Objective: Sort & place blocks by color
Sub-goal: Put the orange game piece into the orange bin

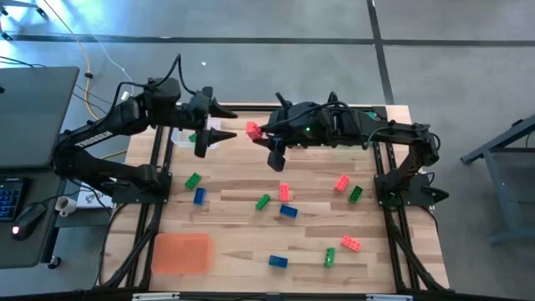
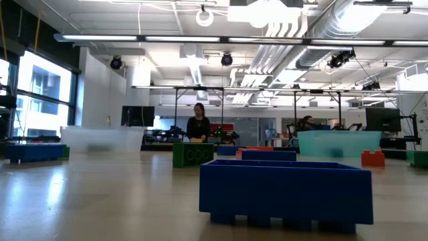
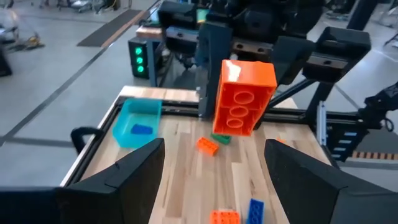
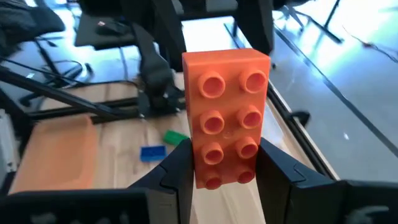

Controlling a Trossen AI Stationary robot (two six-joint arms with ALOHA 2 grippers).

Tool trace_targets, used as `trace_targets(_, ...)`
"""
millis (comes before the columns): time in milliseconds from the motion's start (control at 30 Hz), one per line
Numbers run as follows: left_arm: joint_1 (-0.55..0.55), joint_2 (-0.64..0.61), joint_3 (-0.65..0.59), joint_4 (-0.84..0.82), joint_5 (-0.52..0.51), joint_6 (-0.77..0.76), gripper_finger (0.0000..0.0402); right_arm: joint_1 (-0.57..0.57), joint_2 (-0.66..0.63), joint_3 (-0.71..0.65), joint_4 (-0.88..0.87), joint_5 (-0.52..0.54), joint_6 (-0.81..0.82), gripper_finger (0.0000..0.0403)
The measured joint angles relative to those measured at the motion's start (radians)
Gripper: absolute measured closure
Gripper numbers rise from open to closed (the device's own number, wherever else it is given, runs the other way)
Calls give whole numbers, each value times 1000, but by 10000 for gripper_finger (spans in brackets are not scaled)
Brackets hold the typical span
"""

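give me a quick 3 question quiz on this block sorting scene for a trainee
1. True or false: the right end effector is shut on a red block.
2. Which tray lies at the table's near left corner in the high view? A orange tray B green tray C clear tray
3. Fill in: the left end effector is ____.

Key: 1 true. 2 A, the orange tray. 3 open, with nothing between its fingers.

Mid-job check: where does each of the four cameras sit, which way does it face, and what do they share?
High: overhead, slanting down; both arms, table.
Low: table height, level into the room; blue brick close, no arm.
Left wrist: past open left gripper toward right arm's red brick.
Right wrist: right gripper shut on that brick.
Shared: red brick, in high view and both wrist views.
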Motion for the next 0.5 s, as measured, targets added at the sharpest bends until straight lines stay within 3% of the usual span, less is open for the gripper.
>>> trace_targets(500,-77,2,0,142,-46,-34,135,-19,0,0,108,-101,-27,295)
